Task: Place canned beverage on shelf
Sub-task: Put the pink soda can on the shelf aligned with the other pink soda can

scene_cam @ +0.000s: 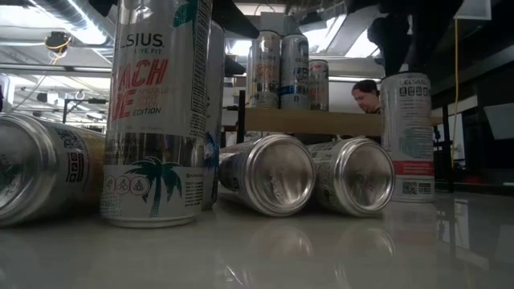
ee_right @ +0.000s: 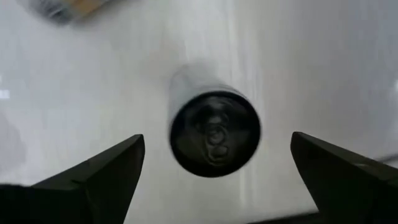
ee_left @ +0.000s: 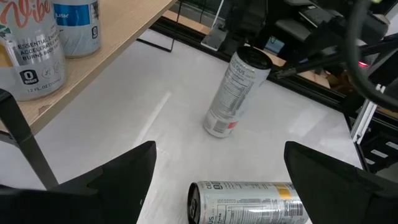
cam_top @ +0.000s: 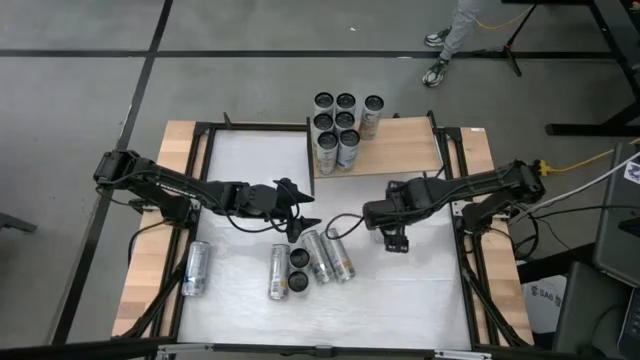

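The right gripper [ee_right: 214, 168], jaws spread wide, hangs over an upright can [ee_right: 214, 134] at the table's 3 o'clock side, below the shelf [cam_top: 400, 145]. It looks rigid and slippery; grasp mid-body. The left gripper [ee_left: 217, 180] is also spread.

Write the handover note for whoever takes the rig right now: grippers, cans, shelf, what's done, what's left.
Right gripper: open, directly above an upright can on the table, not gripping it.
Left gripper: open, empty, mid-table near the lying cans.
Shelf: seven cans already upright on it.
Left: grasp the upright can and shelve it; several more cans lie or stand on the table, one far to the left.
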Available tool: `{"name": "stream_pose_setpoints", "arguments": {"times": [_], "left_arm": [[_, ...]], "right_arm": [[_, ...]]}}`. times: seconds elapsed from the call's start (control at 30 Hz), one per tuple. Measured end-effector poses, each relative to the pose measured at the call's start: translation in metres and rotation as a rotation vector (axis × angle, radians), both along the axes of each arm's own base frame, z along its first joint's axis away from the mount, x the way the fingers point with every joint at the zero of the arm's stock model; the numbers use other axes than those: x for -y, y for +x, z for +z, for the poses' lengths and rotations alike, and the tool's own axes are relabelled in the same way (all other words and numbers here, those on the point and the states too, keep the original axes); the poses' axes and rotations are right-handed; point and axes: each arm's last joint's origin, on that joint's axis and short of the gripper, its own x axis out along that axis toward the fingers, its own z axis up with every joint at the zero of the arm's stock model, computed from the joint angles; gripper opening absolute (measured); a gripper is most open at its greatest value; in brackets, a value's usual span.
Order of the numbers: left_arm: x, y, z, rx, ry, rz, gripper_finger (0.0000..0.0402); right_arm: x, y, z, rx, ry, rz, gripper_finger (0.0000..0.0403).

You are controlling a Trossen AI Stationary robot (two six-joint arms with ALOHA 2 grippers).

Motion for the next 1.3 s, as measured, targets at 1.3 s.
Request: {"name": "stream_pose_setpoints", "arguments": {"times": [1.3], "left_arm": [[0.000,0.000,0.000,0.001,-0.002,0.001,0.0349]], "right_arm": [[0.000,0.000,-0.028,-0.107,-0.075,0.847,0.0394]]}}
